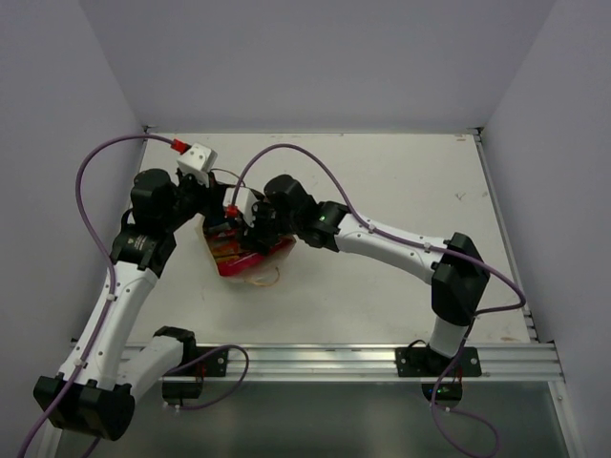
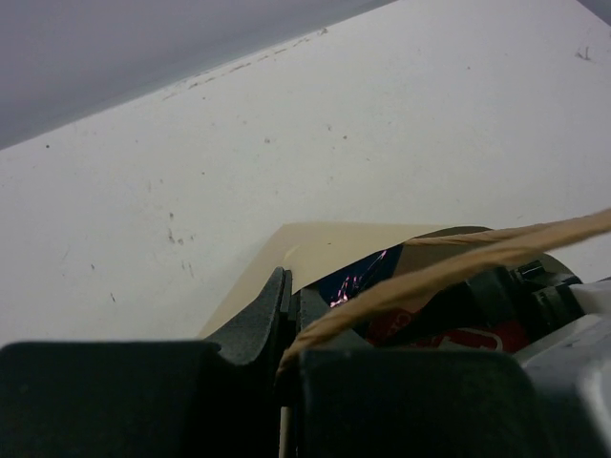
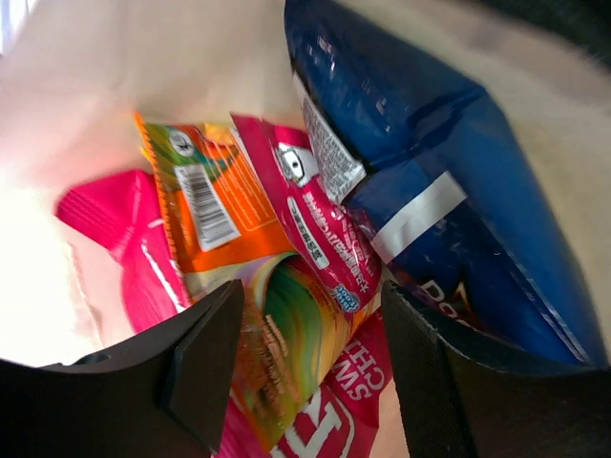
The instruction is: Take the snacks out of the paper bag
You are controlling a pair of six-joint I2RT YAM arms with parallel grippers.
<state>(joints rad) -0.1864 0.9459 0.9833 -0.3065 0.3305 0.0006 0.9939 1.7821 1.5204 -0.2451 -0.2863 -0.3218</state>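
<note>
The cream-tan kraft paper bag (image 1: 208, 244) stands upright on the pale surface (image 1: 401, 191), toward 9 o'clock from the surface's centre, with the snacks inside it. The left pincer (image 2: 289, 305) is clenched at the bag's rim, where the thin brown string handle (image 2: 458, 267) also runs into its fingers. Whether it bites paper, string or both cannot be told. The right pincer (image 3: 307, 305) is inside the mouth, its jaws spread and grasping nothing. Between them sit an orange-and-green foil pouch (image 3: 229, 210) and a slim pink packet (image 3: 325, 219), overlapping. The glossy blue chip bag (image 3: 449, 162) lies at 2 o'clock of them and a larger pink bag (image 3: 115, 229) at 9 o'clock. The likeliest fault is closing on two packets at once. The outer one could then slide free partway out and drop back or onto the surface. Slick foil caught only at a corner may also slip. If the left hold is on string alone, the bag could drag along with the pull. A hard pull might tear the paper at the clamp, or the loose handle could snag the withdrawing arm.
</note>
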